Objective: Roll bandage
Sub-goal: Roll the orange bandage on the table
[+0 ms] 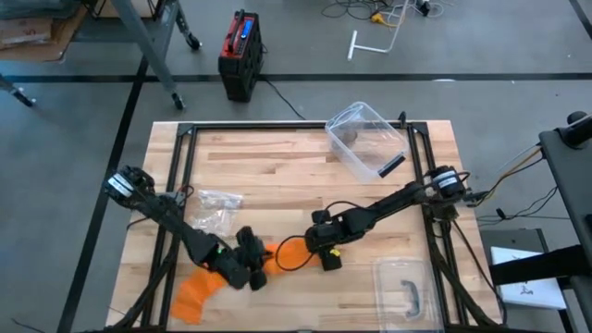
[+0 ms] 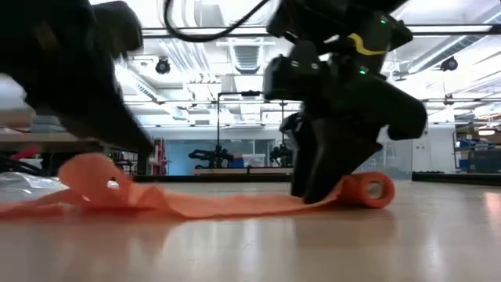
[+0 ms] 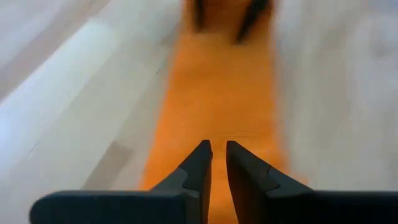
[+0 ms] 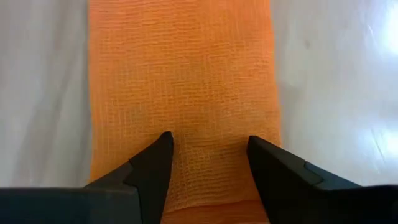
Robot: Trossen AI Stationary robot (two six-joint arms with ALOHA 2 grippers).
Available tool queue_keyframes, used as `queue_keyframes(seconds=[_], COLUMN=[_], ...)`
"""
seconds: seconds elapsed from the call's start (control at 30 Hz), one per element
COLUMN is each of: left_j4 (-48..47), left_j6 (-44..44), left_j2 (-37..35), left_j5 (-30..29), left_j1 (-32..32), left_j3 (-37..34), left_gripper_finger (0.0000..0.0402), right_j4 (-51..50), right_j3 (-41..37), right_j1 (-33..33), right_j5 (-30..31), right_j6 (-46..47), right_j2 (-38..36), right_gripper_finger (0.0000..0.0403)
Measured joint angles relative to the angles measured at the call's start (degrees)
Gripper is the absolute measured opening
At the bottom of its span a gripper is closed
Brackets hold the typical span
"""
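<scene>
Orange woven gauze bandage (image 1: pixel 277 256) lies as a long strip on the pale wooden table (image 1: pixel 277 176), its length running between the two grippers. Rolled end (image 2: pixel 374 189) sits at the right gripper (image 4: pixel 208 155), fingers apart astride the strip. Left gripper (image 3: pixel 213 155), fingers nearly closed, moves above the middle of the strip. Right arm is nearer the roll; rolling likely proceeds toward the left arm.

The left arm (image 1: pixel 199 245) covers part of the orange bandage (image 1: pixel 199 294); the strip's far end (image 3: pixel 227 18) blurs.
</scene>
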Motion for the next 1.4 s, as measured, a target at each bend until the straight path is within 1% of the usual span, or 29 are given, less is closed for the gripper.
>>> queue_keyframes(seconds=[0.07, 0.13, 0.2, 0.33, 0.37, 0.43, 0.47, 0.53, 0.63, 0.7, 0.77, 0.83, 0.93, 1.03, 1.1, 1.2, 1.3, 1.4], left_j4=[-1.5, -4.6, -11.4, -26.3, -28.5, -28.9, -28.5, -26.3, -18.5, -11.6, -5.9, -3.4, -3.8, -4.1, -5.4, -9.3, -13.0, -15.9], left_j6=[2.5, 4.8, 4.2, -1.9, -2.9, -4.4, -5.0, -5.8, -5.5, -3.9, -1.5, -0.2, 0.1, 0.2, -0.1, -1.7, -2.9, -4.9], left_j2=[-0.4, -0.5, -1.0, -0.9, -0.9, -1.0, -1.0, -0.9, 0.0, 1.0, 2.4, 4.1, 6.6, 8.1, 8.4, 7.7, 6.4, 5.3], left_j5=[-1.0, 0.7, 5.0, 14.9, 16.7, 18.9, 18.6, 15.4, 8.8, 6.9, 7.7, 9.9, 14.3, 15.8, 16.9, 20.4, 24.5, 26.1], left_j1=[-0.2, -0.1, 0.1, -1.1, -1.4, -2.2, -2.5, -2.6, -1.0, 1.3, 3.4, 5.1, 6.3, 6.3, 6.0, 4.8, 1.8, -2.0], left_j3=[1.9, 4.6, 7.9, 13.2, 13.8, 13.8, 13.3, 11.8, 9.3, 7.3, 5.8, 4.9, 4.8, 4.9, 4.8, 4.9, 4.9, 4.8], left_gripper_finger=[0.0048, 0.0054, 0.0061, 0.0068, 0.0068, 0.0067, 0.0065, 0.0061, 0.0056, 0.0053, 0.0050, 0.0048, 0.0047, 0.0049, 0.0049, 0.0046, 0.0041, 0.0039], right_j4=[-0.5, 0.1, 0.6, -0.1, -0.7, -1.4, -0.7, 0.0, 3.7, 8.2, 14.4, 18.9, 23.7, 24.6, 23.7, 18.9, 13.0, 11.2], right_j3=[-2.4, -5.5, -8.9, -15.8, -17.1, -19.2, -19.8, -20.1, -19.8, -19.0, -18.3, -17.8, -15.9, -12.7, -10.9, -8.1, -7.1, -8.7], right_j1=[-0.4, -0.7, -1.0, -1.2, -1.2, -1.2, -1.3, -1.3, -1.3, -1.3, -1.3, -1.3, -1.3, -1.3, -1.3, -1.3, -1.5, -2.8], right_j5=[0.3, 0.3, 0.3, 2.4, 3.3, 4.7, 5.3, 6.4, 6.5, 6.4, 6.4, 5.9, 3.7, 2.0, 0.4, -1.7, -1.7, -1.8], right_j6=[0.0, 0.5, 2.0, 4.1, 4.4, 4.6, 4.6, 4.1, 2.4, 1.0, -0.3, -1.6, -2.4, -3.5, -4.1, -4.3, -5.0, -5.1], right_j2=[-2.1, -4.2, -6.5, -12.7, -14.5, -18.4, -20.3, -23.6, -26.0, -26.4, -25.4, -23.2, -17.6, -11.4, -7.0, -2.7, -2.0, -2.7], right_gripper_finger=[0.0204, 0.0204, 0.0204, 0.0204, 0.0204, 0.0204, 0.0204, 0.0204, 0.0204, 0.0204, 0.0204, 0.0204, 0.0204, 0.0204, 0.0204, 0.0204, 0.0204, 0.0204])
